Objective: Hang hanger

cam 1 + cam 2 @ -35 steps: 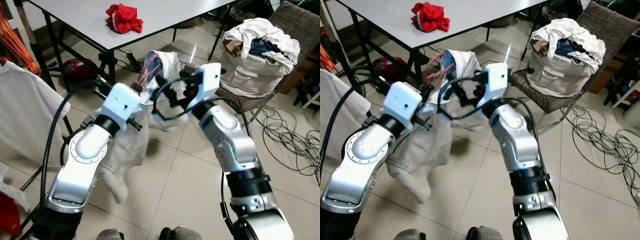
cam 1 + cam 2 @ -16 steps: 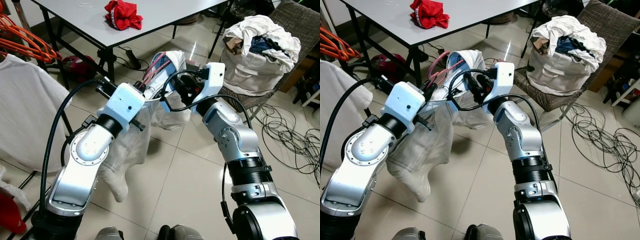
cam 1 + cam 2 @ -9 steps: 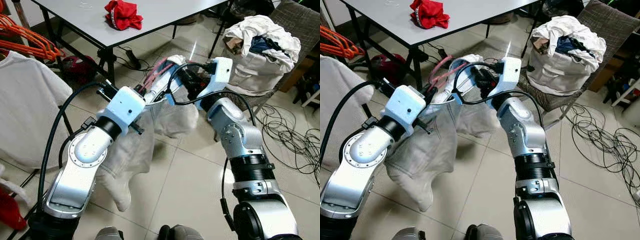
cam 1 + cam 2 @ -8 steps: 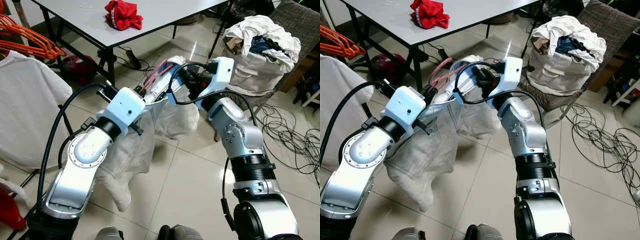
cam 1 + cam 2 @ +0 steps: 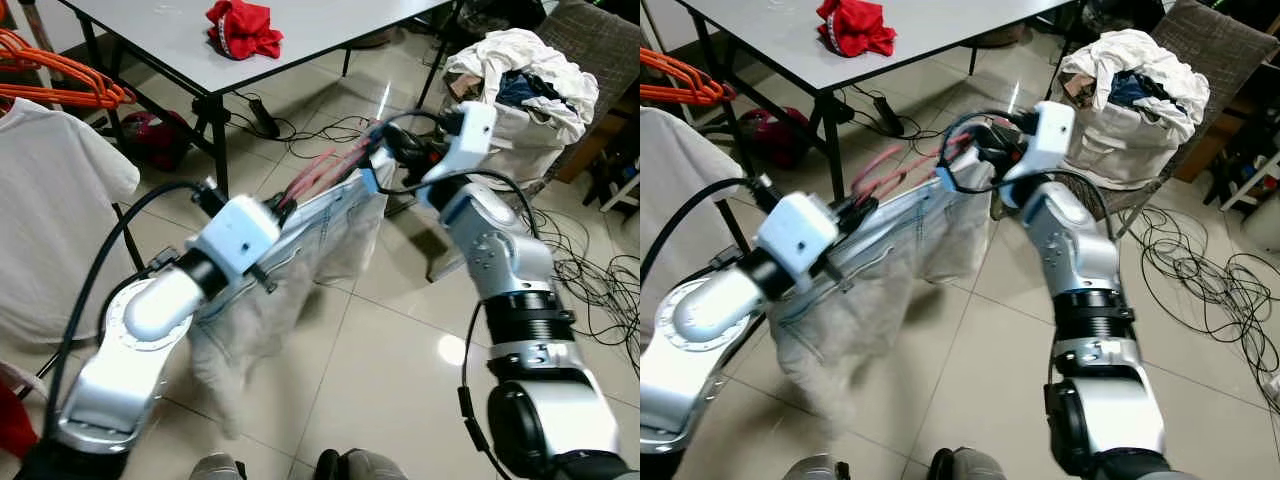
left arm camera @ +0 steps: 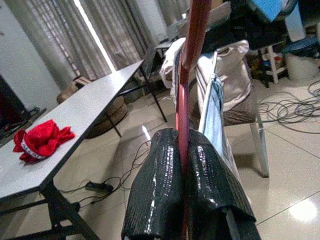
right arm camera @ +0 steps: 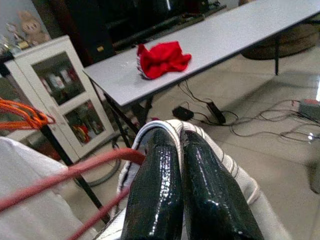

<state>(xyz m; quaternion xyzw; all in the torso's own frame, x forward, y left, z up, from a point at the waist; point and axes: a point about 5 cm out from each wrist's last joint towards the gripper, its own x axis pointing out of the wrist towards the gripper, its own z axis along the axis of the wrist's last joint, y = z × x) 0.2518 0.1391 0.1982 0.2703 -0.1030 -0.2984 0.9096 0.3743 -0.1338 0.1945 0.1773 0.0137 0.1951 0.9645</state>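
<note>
- The left tool (image 6: pixel 182 195) is clamped on the red hanger (image 5: pixel 325 170); in its wrist view the red bar runs straight up between the two black fingers (image 6: pixel 155 190), which press against it from either side.
- The right tool (image 7: pixel 182 185) is pinched together on a fold of the pale garment (image 5: pixel 300 260), at the far end of the hanger from the left tool.
- Between the two tools the hanger is held up off the floor at a slant, with the garment stretched along it and drooping below the left tool toward the tiled floor (image 5: pixel 400 370).
- Out beyond the left tool, on that same side, a bunch of orange hangers (image 5: pixel 70 80) sits on a rack above a white shirt (image 5: pixel 50 210) already hung there.
- Ahead of both tools stands the grey worktop (image 5: pixel 300 30) with a red cloth (image 5: pixel 238 27) on it; past the right tool a chair carries a heap of laundry (image 5: pixel 520 90).
- My reading is that the right tool is pulling the garment along the hanger; the hanging itself is not yet done.
- The next move probably calls for swinging the load toward the rack and bringing the hook over the rail; I cannot see the hook clearly.
</note>
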